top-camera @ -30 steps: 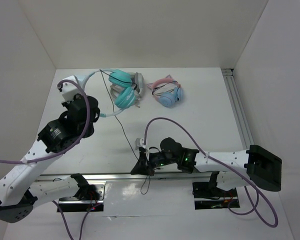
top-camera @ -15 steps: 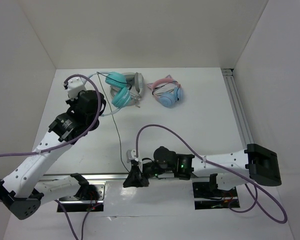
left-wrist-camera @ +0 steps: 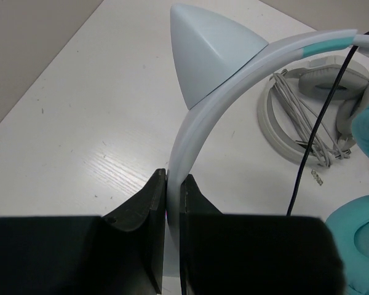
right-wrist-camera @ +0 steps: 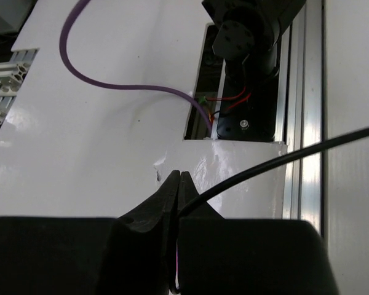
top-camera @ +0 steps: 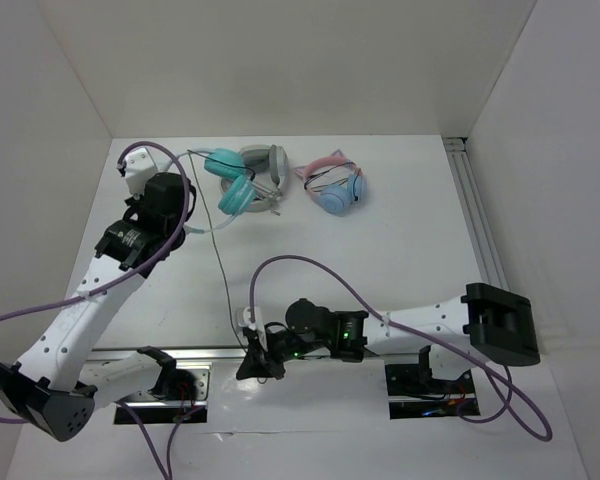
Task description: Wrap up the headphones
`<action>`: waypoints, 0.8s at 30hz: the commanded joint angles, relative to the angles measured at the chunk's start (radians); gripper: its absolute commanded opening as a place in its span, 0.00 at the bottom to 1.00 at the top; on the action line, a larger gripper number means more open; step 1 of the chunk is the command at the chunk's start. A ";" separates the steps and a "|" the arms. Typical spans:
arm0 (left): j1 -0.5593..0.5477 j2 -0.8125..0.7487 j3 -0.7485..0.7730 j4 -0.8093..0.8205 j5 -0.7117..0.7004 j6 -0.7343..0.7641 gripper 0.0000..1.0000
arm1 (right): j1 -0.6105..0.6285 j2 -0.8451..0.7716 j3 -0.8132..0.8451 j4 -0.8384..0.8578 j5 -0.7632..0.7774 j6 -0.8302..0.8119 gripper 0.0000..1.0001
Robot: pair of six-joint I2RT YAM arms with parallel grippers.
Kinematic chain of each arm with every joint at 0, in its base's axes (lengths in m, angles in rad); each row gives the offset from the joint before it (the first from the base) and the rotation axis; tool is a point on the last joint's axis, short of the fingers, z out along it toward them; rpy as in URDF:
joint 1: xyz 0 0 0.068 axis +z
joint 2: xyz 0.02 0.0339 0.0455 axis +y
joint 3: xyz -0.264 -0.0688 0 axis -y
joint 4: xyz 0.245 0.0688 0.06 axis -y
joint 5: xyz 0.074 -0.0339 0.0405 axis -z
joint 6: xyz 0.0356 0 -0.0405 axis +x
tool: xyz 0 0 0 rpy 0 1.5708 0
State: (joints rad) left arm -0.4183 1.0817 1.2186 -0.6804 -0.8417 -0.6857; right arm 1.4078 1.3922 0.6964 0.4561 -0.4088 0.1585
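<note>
The left gripper (left-wrist-camera: 172, 184) is clamped on the pale headband (left-wrist-camera: 234, 74), just below its cat ear (left-wrist-camera: 209, 49), with both jaws pressed flat against the band. This grip looks meant to anchor the headphones (top-camera: 230, 180) so that the cups cannot slide while the cable (top-camera: 223, 280) is worked. The teal cups sit left of centre, towards the back of the table (top-camera: 400, 250). Whether they rest on it or hang just clear cannot be told.

The right gripper (right-wrist-camera: 179, 184) is pinched together on the cable well down its length. The black line runs almost straight from the headband to these jaws, which seems intended to take out slack before winding.

Room is uneven. The right gripper is at the near edge, over the rail (right-wrist-camera: 295, 123) and close to the left arm's base, so there is little space to pull further back. The open middle of the table, between the two grippers, is the better place to bring the cable round. By the cups it is tight: the grey set (top-camera: 265, 165) lies just beside them, perhaps touching, with its pale cord gathered in a bundle, and the pink set (top-camera: 335, 185) is a little further right. A loop swung wide there could snag either. The left wall stands near the left arm.
</note>
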 commanded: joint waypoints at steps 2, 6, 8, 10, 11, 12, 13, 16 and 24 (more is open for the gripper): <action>0.021 -0.037 0.004 0.133 0.035 -0.029 0.00 | 0.029 0.068 0.110 0.023 -0.034 -0.014 0.00; 0.039 -0.026 -0.005 0.133 0.035 -0.029 0.00 | 0.040 0.068 0.169 -0.031 -0.071 -0.037 0.00; 0.039 -0.026 -0.014 0.133 0.046 -0.029 0.00 | 0.049 0.041 0.196 -0.101 0.009 -0.074 0.00; 0.039 -0.016 -0.014 0.142 0.046 -0.006 0.00 | 0.049 0.009 0.196 -0.155 0.042 -0.086 0.00; 0.030 0.003 -0.014 0.142 0.017 0.018 0.00 | 0.049 -0.028 0.206 -0.172 0.062 -0.102 0.00; 0.030 0.012 -0.004 0.142 0.016 0.041 0.00 | 0.049 -0.047 0.219 -0.221 0.080 -0.111 0.00; 0.001 0.023 -0.004 0.142 0.006 0.066 0.00 | 0.049 -0.062 0.230 -0.250 0.099 -0.132 0.00; -0.057 0.073 0.018 0.107 0.041 0.150 0.00 | 0.049 -0.113 0.310 -0.413 0.214 -0.178 0.00; -0.128 0.032 -0.013 0.032 0.283 0.304 0.00 | -0.091 -0.254 0.474 -0.729 0.562 -0.346 0.00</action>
State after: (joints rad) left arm -0.5339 1.1732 1.1965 -0.6849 -0.6483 -0.4442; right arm 1.3785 1.1923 1.0920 -0.1261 -0.0261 -0.1085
